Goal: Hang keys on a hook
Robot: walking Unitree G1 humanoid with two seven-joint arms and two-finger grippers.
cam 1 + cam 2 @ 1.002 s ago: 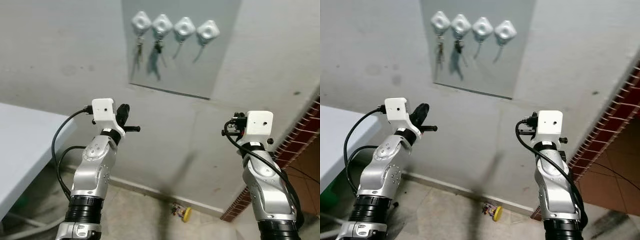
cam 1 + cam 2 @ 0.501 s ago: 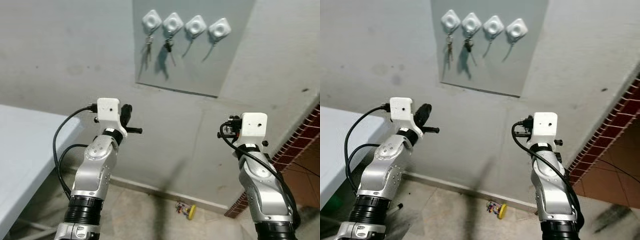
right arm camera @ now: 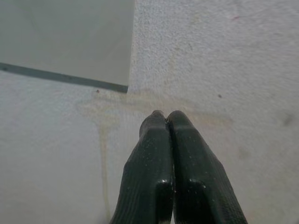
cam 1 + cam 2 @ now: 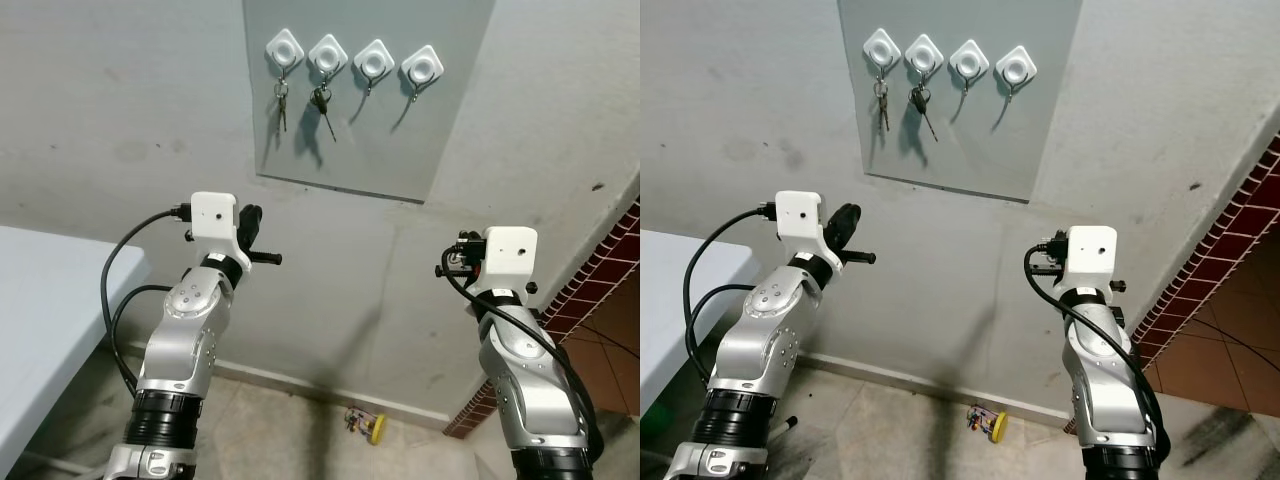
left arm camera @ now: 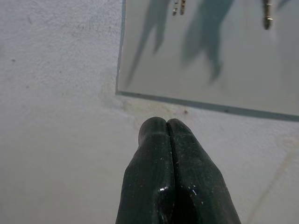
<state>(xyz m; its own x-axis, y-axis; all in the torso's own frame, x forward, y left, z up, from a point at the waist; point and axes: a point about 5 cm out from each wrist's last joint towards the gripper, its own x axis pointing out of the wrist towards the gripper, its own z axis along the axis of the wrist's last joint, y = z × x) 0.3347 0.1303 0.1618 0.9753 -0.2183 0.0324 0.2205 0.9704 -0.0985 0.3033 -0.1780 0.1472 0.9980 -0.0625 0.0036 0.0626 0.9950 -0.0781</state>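
Keys on hooks, well above L & R jaws, both closed, empty

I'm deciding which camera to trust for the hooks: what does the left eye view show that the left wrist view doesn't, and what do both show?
Left eye view: four white hooks on the grey panel, keys hanging from the first hook and keys from the second, both silver arms, a white table, and a small yellow item on the floor.

Left wrist view: the left gripper close up, fingers pressed shut and empty.

Both: the panel's lower edge, the key tips and the rough wall.
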